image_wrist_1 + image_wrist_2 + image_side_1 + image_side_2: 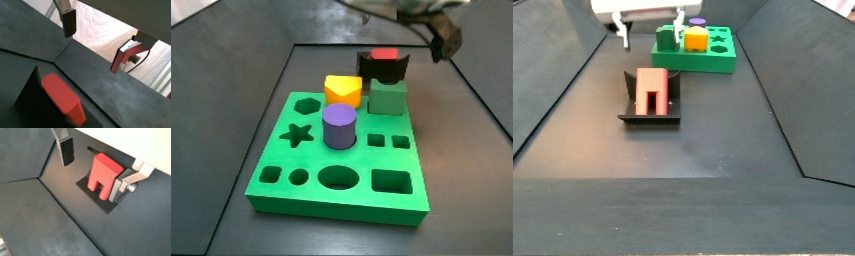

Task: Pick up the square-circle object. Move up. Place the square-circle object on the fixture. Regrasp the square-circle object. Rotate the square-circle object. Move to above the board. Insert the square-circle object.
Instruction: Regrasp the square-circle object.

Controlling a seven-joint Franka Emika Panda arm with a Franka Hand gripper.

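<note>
1. My gripper point(648, 32) hangs above the dark floor, above the fixture point(631, 117), and is in contact with neither.
2. My fingers point(621, 38) are spread apart with nothing between them. In a side view the two tips point downward with open space between them.
3. In both wrist views one dark finger pad point(69, 25) point(67, 152) shows clear of every piece. The opposite silver finger point(124, 183) appears just beside the square-circle object point(103, 173), but I cannot tell whether it touches.
4. The square-circle object point(649, 91) rests on the fixture, standing upright on its two legs. In a side view its red top point(384, 54) shows above the black fixture point(382, 69).
5. The fixture stands on the floor just beside the far edge of the board point(345, 205).
6. On the board, a green cube point(388, 97), a yellow-orange block point(341, 90) and a purple cylinder point(338, 127) stand upright in their holes.
</note>
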